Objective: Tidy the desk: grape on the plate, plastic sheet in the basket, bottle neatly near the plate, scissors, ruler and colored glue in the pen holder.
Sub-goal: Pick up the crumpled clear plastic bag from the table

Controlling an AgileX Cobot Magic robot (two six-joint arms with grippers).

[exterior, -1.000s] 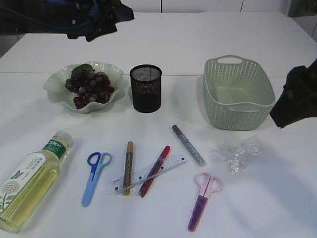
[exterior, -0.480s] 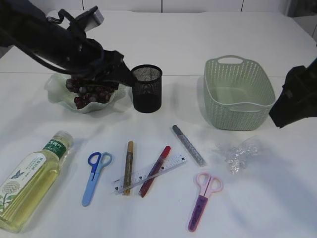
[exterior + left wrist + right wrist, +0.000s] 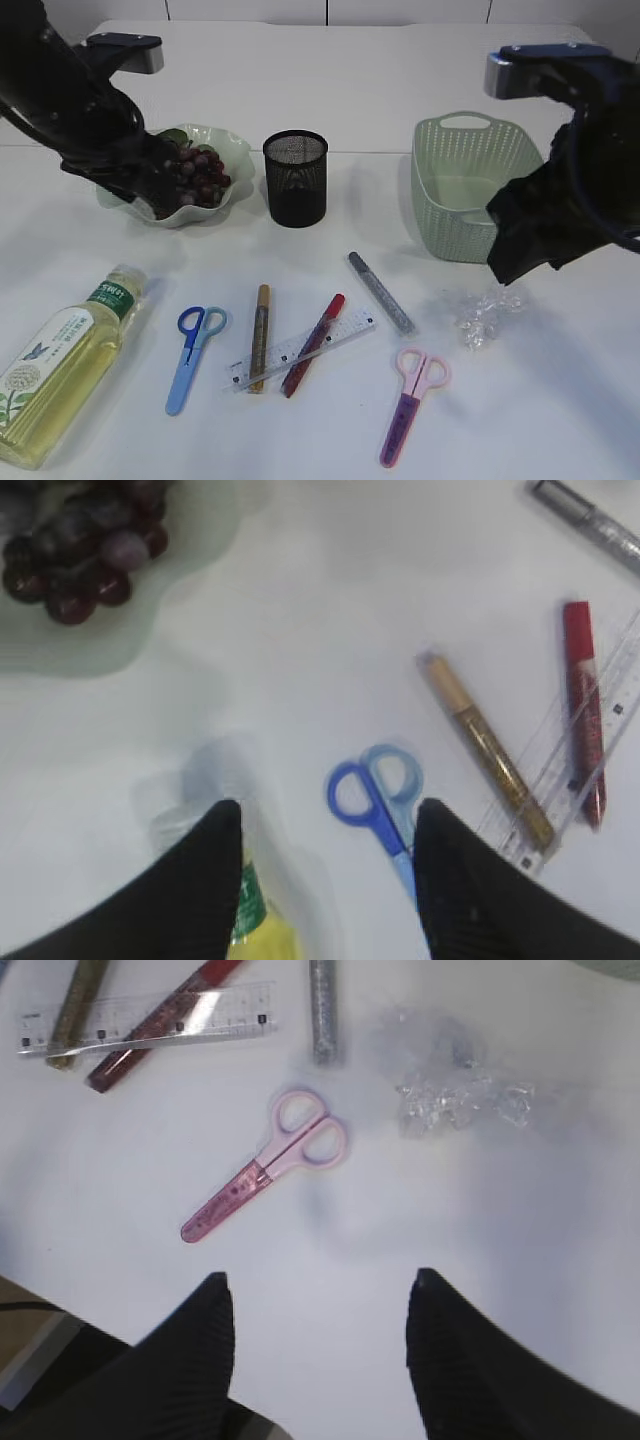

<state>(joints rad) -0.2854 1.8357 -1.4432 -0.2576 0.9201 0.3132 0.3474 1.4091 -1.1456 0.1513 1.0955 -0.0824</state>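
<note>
Dark grapes lie on the pale green plate. The oil bottle lies at the front left, its cap showing in the left wrist view. Blue scissors, pink scissors, the clear ruler and gold, red and silver glue pens lie in front of the black mesh pen holder. The crumpled plastic sheet lies before the green basket. My left gripper is open above the bottle cap and blue scissors. My right gripper is open and empty, near the pink scissors.
My left arm covers the plate's left side. My right arm hangs over the basket's right front corner. The table's front edge shows at the bottom left of the right wrist view.
My left arm has swung left, from over the pen holder to the plate's left side. My right arm has come in from the right edge, over the basket's front corner and the plastic sheet.
</note>
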